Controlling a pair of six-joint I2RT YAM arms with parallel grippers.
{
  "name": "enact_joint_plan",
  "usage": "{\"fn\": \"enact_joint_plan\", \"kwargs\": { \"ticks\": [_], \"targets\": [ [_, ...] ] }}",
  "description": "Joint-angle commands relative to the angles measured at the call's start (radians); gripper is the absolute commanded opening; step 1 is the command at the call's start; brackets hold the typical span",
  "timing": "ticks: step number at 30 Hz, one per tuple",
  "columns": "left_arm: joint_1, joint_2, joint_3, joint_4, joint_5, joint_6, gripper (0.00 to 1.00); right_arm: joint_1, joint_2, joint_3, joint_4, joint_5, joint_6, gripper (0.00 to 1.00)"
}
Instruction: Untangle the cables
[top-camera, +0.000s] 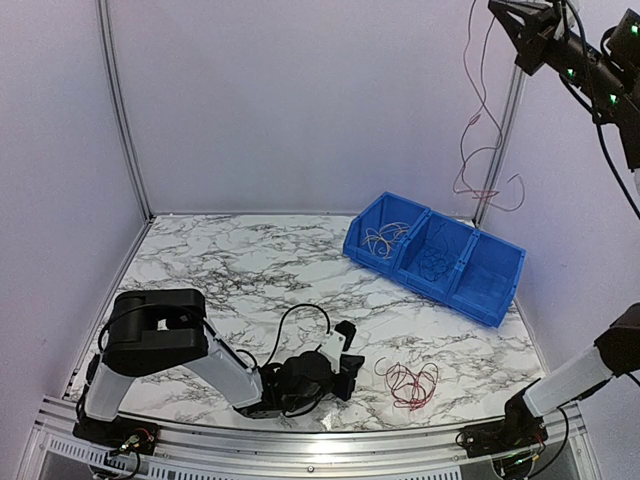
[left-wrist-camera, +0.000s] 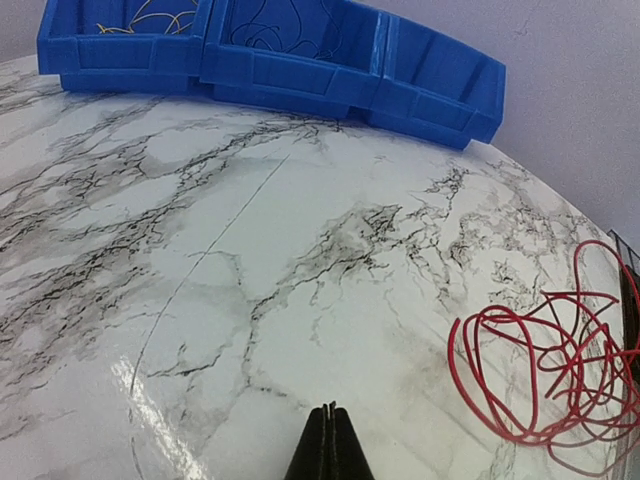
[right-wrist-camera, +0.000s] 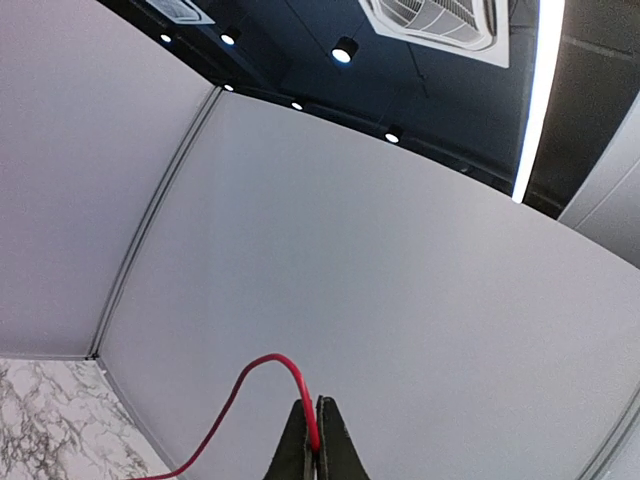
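Left pincer (left-wrist-camera: 330, 410) closed, bare | red looping cables (left-wrist-camera: 545, 372) | glossy veined marble table (left-wrist-camera: 300, 250)

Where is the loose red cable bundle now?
The red cable bundle lies on the table near its front edge, right of centre in the top view, just right of the left gripper.

Bins (top-camera: 470, 290) at right rear of the table (top-camera: 250, 270), cable tangle (top-camera: 410, 383) at front, right of the left tool (left-wrist-camera: 329, 412)
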Motion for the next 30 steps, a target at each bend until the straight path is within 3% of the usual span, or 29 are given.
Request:
{"fn": "enact_joint_plan", "kwargs": {
  "ticks": [1, 10, 18, 24, 30],
  "targets": [
    [-0.015, -0.070, -0.067, 0.013, 0.026, -0.014, 0.02, -0.008, 0.024, 0.008, 0.098, 0.114, 0.016, 0.00],
    [-0.052, -0.345, -0.177, 0.012, -0.079, 0.152, 0.37, -0.006, -0.088, -0.404, 0.098, -0.025, 0.037, 0.00],
    [-0.098, -0.547, -0.162, 0.009, -0.257, 0.265, 0.47, 0.013, -0.189, -0.827, 0.190, -0.069, 0.187, 0.00],
    [-0.101, -0.515, -0.028, 0.012, -0.467, 0.321, 0.66, 0.079, -0.191, -0.957, 0.212, -0.057, 0.210, 0.00],
    [-0.079, -0.375, 0.175, 0.018, -0.488, 0.382, 0.68, 0.120, -0.179, -0.997, 0.223, -0.060, 0.234, 0.00]
  ]
}}
